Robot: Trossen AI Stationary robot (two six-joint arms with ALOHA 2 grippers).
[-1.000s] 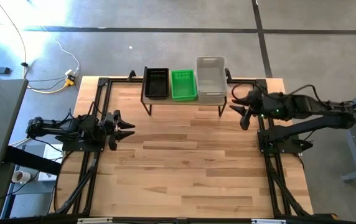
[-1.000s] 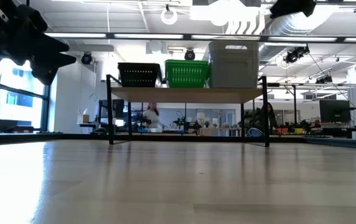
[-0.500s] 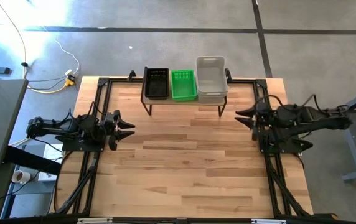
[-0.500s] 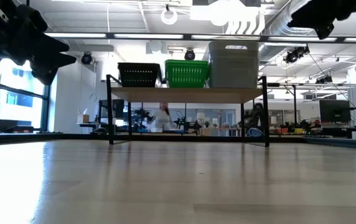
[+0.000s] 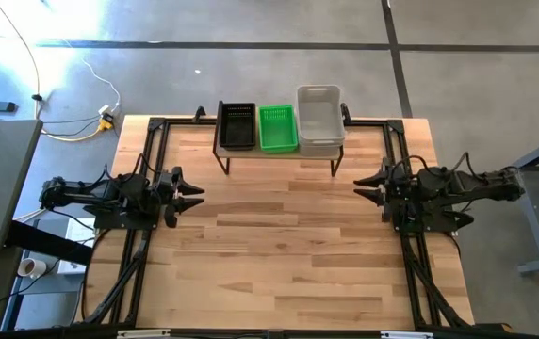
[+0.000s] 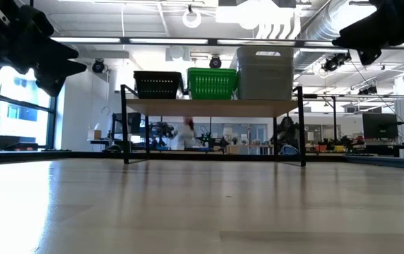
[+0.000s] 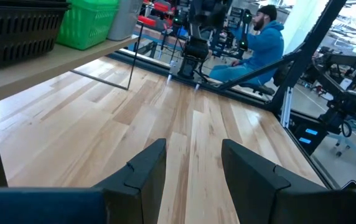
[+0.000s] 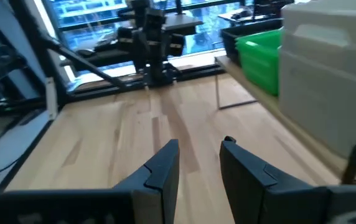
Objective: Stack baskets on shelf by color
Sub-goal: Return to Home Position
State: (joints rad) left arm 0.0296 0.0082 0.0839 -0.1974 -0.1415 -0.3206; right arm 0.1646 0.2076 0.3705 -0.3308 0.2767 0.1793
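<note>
Baskets by colour on shelf

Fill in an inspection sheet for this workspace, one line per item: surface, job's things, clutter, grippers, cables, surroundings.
Surface: wooden tabletop, bare planks between the arms.
Job's things: shelf stands at the table's far edge. It carries the black baskets nearest the left arm's side, the green baskets in the middle and the whitish baskets nearest the right arm's side. The number in each pile cannot be told.
Clutter: nothing seen.
Grippers: left gripper open and empty at the left edge; right gripper open and empty at the right edge.
Cables: white and yellow cables on the floor beyond the table's left corner.
Surroundings: person in blue seated beyond the table.
</note>
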